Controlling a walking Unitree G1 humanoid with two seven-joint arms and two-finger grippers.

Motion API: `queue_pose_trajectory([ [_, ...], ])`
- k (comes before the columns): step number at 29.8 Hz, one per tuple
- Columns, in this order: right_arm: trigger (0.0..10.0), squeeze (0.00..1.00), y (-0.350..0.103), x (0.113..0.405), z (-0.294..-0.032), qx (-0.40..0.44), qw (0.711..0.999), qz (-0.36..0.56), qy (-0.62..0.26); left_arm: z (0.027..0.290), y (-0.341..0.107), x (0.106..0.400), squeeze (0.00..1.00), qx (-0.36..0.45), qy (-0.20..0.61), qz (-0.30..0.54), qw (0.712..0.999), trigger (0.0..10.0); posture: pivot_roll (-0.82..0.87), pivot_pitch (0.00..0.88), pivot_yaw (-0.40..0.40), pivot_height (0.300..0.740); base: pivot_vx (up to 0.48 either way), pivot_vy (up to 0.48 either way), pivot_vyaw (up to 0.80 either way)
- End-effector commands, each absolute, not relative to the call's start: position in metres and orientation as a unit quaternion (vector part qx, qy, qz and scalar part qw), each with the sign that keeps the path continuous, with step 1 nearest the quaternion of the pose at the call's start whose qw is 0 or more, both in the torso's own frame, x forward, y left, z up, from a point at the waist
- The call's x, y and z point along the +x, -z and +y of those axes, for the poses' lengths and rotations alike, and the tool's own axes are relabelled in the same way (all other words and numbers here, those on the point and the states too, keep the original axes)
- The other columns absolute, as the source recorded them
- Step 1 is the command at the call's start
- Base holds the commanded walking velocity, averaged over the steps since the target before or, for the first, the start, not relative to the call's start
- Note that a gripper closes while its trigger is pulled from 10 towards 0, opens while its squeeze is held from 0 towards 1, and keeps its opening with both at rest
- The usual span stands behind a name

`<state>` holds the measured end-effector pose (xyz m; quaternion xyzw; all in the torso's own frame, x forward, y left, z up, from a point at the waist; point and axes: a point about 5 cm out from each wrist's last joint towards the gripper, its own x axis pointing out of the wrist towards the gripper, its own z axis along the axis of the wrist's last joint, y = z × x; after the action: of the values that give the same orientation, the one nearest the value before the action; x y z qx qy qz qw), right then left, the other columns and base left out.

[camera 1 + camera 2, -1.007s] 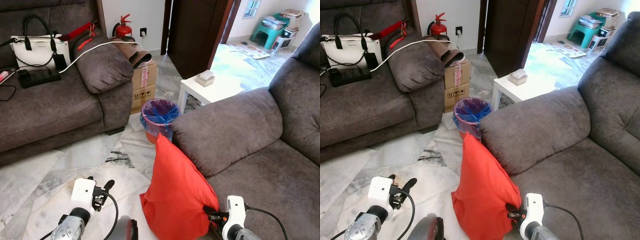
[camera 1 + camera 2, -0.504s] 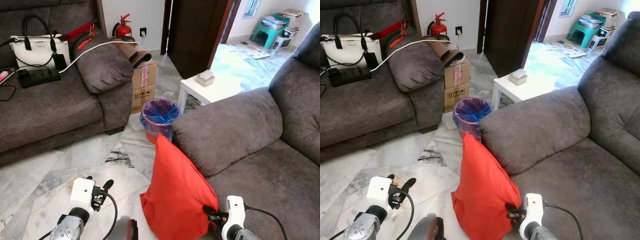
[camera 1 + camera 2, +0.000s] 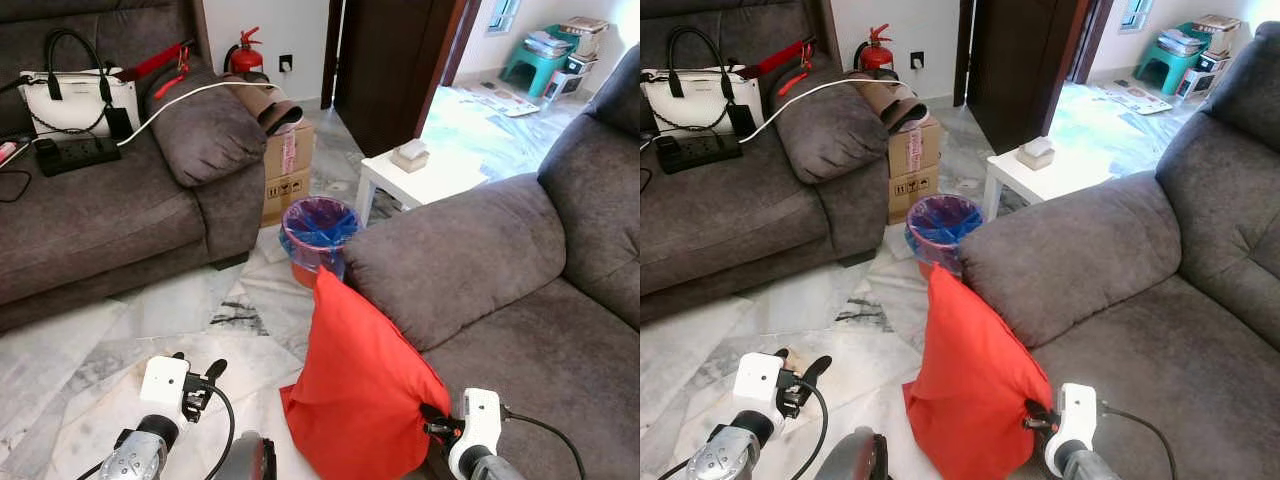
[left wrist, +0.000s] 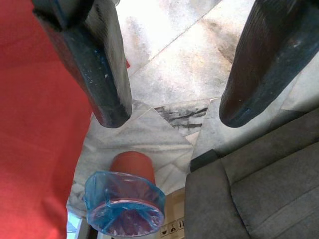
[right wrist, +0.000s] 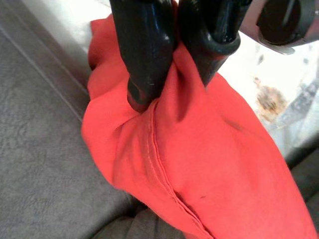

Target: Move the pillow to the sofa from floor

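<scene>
Red pillow (image 3: 358, 390): standing on one corner against the front of the grey sofa (image 3: 520, 300), upper tip level with the sofa's armrest, lower part over the marble floor (image 3: 150, 320) beside the sofa base.

Right hand (image 5: 172, 64): clamped tight on a bunched corner of the pillow, fabric gathered and creased between the two black fingers (image 5: 144, 55); sits at the pillow's lower edge, nearest the sofa seat. Seam of the pillow visible just below the pinch.

Left hand (image 4: 172, 64): spread wide, holding nothing; low over the floor, well apart from the sofa on the far side of the pillow. Pillow fabric just beside one finger (image 4: 97, 64); contact not determinable.

Waste bin (image 3: 318, 235) with blue liner: on the floor just beyond the sofa armrest, behind the pillow.

White side table (image 3: 420, 180): beyond the armrest, small box on top.

Cardboard box (image 3: 288, 172): behind the bin, away from the sofa.

Second grey sofa (image 3: 120, 190): across the floor from the first; white handbag (image 3: 75, 95), black power strip (image 3: 78, 152) and white cable on it.

Red fire extinguisher (image 3: 246, 55): at the wall behind the cardboard box.
</scene>
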<state>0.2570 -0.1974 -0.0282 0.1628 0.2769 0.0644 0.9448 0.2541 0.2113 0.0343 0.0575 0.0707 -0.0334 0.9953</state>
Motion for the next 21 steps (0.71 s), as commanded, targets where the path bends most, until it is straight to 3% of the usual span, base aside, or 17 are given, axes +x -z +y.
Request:
queue_pose_trajectory([
  [1,10.0,0.0,0.0232,0.2604,-0.2004,0.172,0.95,0.253,-0.059,0.2104,-0.0343,0.2534,0.0,0.062,0.036,0.074,0.995,10.0,0.24,0.129,-0.051,0.651,0.0,0.0,0.0],
  [14,10.0,0.0,0.0228,0.2605,-0.2022,0.177,0.95,0.251,-0.056,0.2108,-0.0339,0.253,0.0,0.062,0.036,0.075,0.995,10.0,0.24,0.121,-0.045,0.74,0.0,0.0,0.0],
  [21,10.0,0.0,0.0247,0.2583,-0.1992,0.175,0.948,0.256,-0.069,0.2104,-0.0343,0.2541,0.0,0.063,0.039,0.075,0.994,10.0,0.24,0.11,-0.04,0.74,0.0,0.0,0.0],
])
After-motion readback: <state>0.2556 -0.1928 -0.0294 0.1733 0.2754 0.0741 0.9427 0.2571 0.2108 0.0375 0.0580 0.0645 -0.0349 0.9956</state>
